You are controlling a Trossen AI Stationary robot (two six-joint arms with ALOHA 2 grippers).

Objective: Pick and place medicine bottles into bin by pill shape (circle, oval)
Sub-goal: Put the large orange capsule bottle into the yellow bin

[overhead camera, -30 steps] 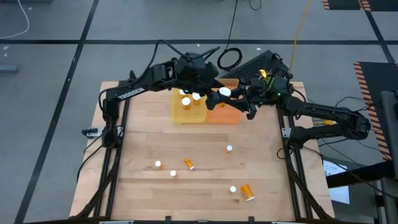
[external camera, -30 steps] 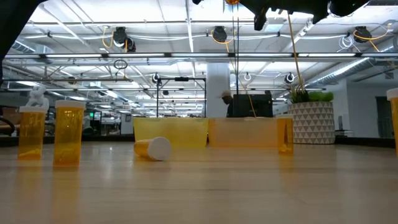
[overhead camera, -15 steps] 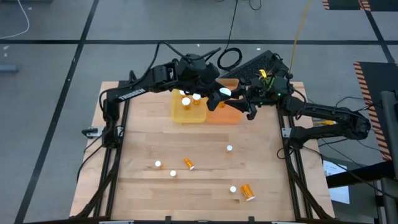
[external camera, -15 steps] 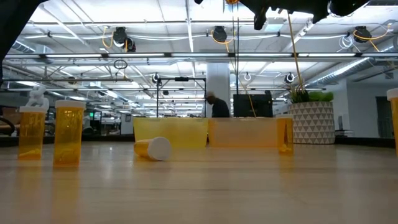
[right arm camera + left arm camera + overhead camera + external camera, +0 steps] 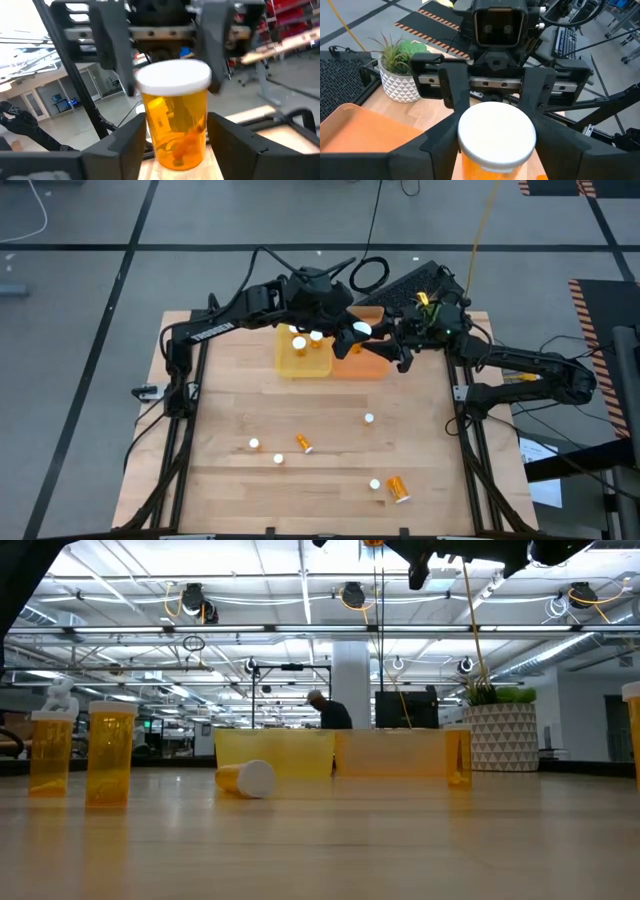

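You are looking at a pale wooden tabletop (image 5: 300, 410) on a grey floor marked with dark lines. At its far edge the yellow translucent plastic tray (image 5: 300, 358) and the orange translucent plastic tray (image 5: 365, 365) sit side by side; white-capped bottles stand in the yellow one. Above the orange tray, the left gripper (image 5: 345, 340) and right gripper (image 5: 385, 345) face each other, both closed around one white-capped translucent orange pill bottle (image 5: 175, 120), held upright with pills inside. Loose orange bottles (image 5: 398, 488) and standing ones (image 5: 110, 755) are scattered over the near half of the wood. A white patterned pot with a green plant (image 5: 500, 730) stands beside the trays. Beyond, a ceiling-lit workshop, with a person (image 5: 328, 712) walking behind the trays.
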